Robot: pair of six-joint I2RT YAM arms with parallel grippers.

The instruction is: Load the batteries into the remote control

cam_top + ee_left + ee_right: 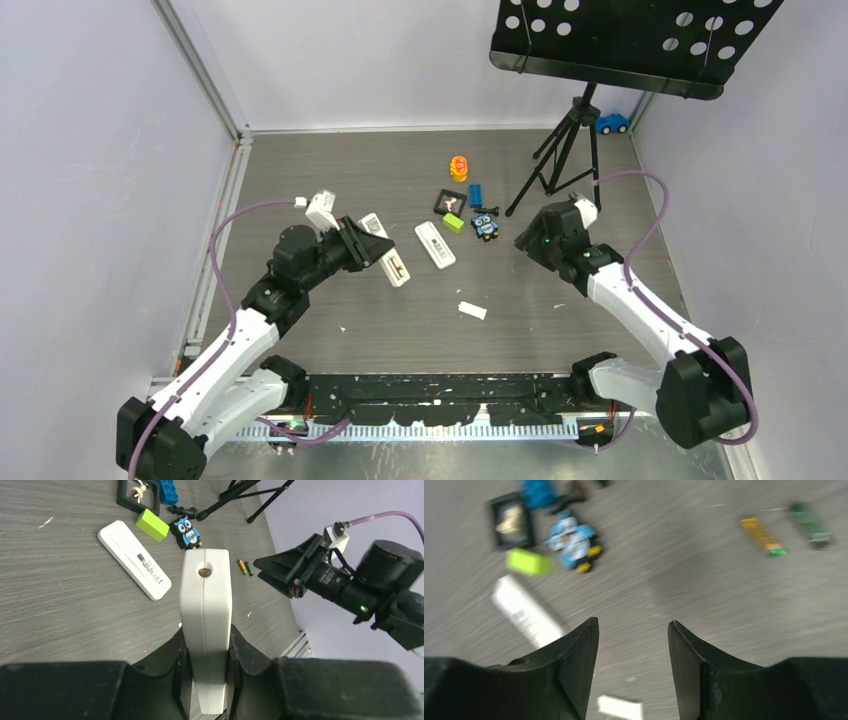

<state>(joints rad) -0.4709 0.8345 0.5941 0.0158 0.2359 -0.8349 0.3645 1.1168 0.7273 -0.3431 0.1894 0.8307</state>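
My left gripper (206, 637) clamps the remote control (206, 595) edge-on. My right gripper (633, 630) hangs released and empty. The batteries (764, 535) lie side by side on the table (704, 580), ahead and rightward of its jaws, nearer this arm.

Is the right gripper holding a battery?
No, the right gripper is open and empty; two batteries lie on the table.

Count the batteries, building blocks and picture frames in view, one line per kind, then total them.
Batteries: 2 (gold battery, green battery)
Building blocks: 2 (blue brick, green block)
Picture frames: 1 (black frame)
Total: 5
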